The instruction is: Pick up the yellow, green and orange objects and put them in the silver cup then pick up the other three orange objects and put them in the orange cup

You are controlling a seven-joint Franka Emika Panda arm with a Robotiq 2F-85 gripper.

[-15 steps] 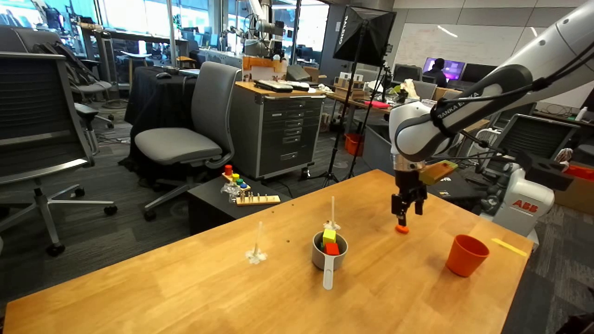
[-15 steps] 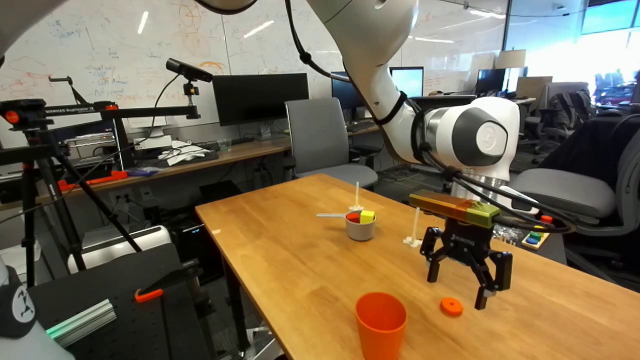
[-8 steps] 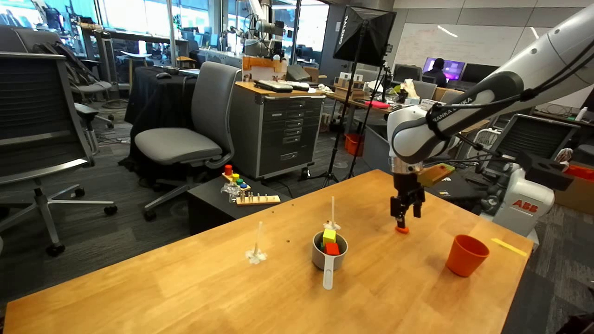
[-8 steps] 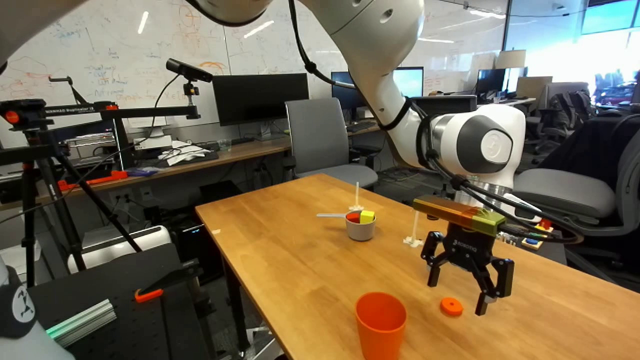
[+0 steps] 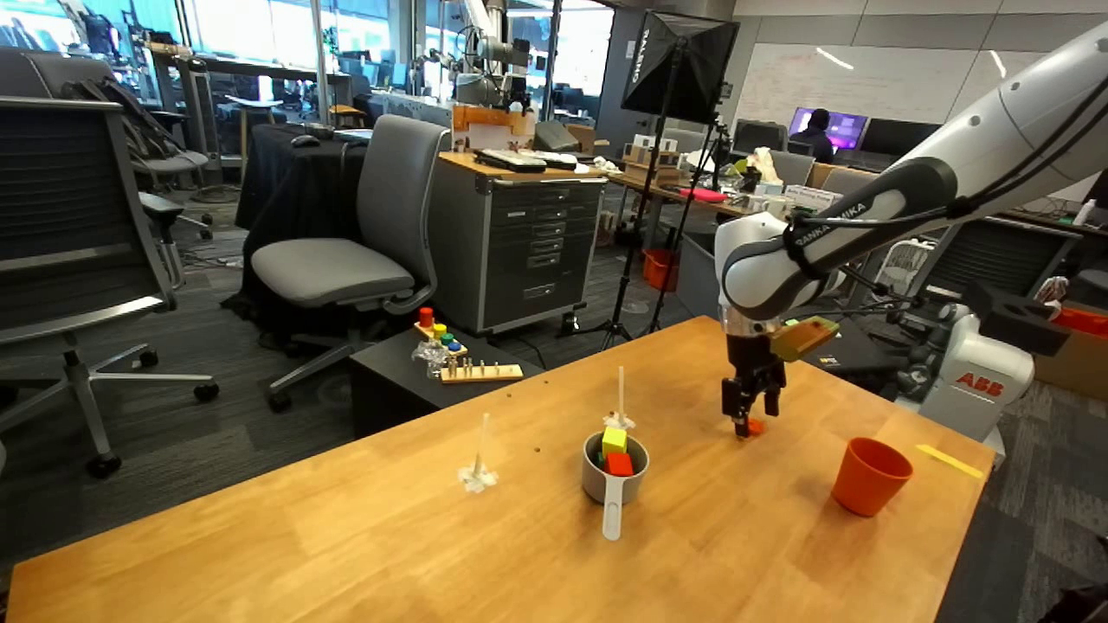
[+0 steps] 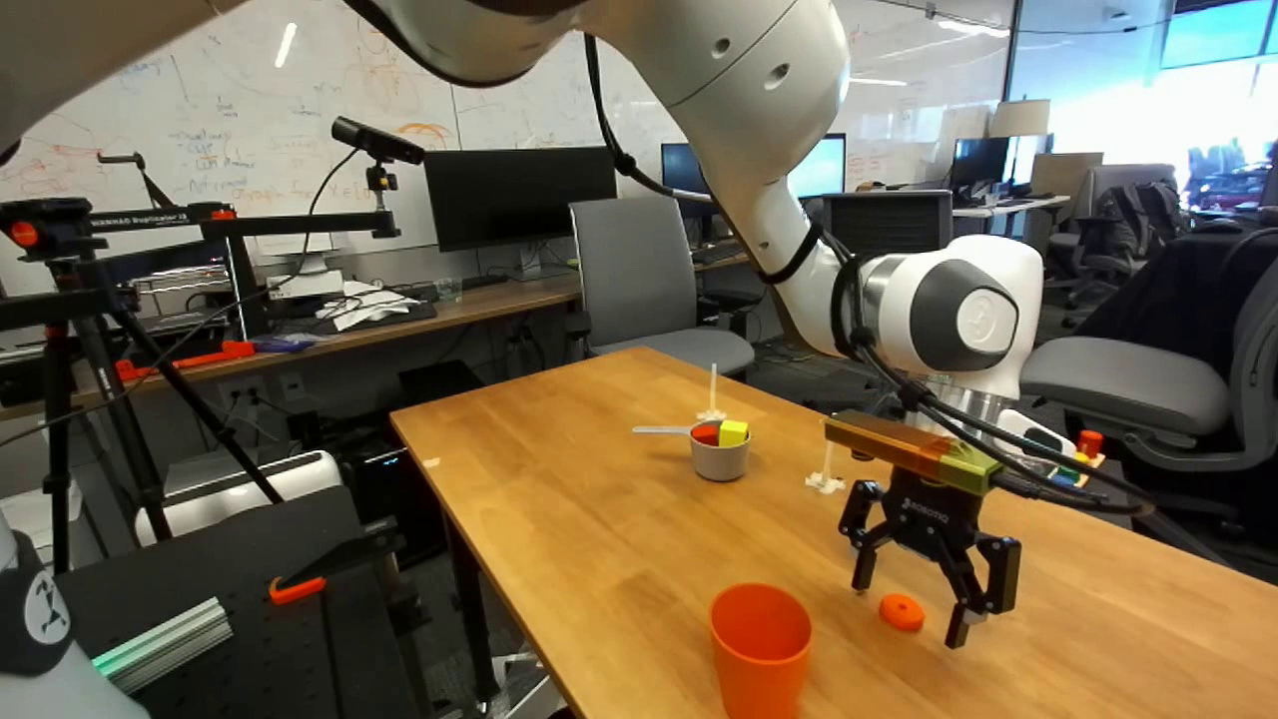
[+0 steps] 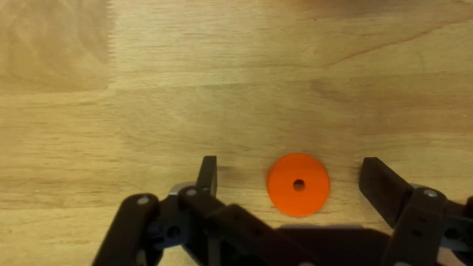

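A: Checked the pincer (image 6: 910, 612)?

B: Found spread wide. Noted an orange disc (image 7: 298, 201) lying flat on the tabletop (image 5: 346, 536) between the pincer's fingertips (image 7: 377, 181), apart from both in the wrist view. Cannot judge contact between tips and tabletop.

A: Seen in full?

B: Seen whole in the wrist view, centre hole (image 7: 298, 185) included. Partly masked behind a finger (image 5: 742, 426) in an exterior view.

A: Looked into the silver cup (image 5: 596, 486)?

B: Located in from the tabletop's edges, just beside a white stick (image 5: 621, 389). Made out a yellow cube (image 5: 615, 439) and an orange-red block (image 5: 619, 465) in it, visible at the rim. Caught only a dark sliver of the green piece (image 5: 601, 459), mostly hidden, hard to read.

A: And the orange cup (image 6: 761, 664)?

B: Found standing near the tabletop corner marked with yellow tape (image 5: 950, 461). Cropped at the foot in an exterior view. Cannot see down to the bottom in either, so cannot state contents.

A: Noted any further doubt?

B: Noted a dark reddish blur (image 7: 343, 4) at the wrist view's top margin, cut off. Cannot identify.
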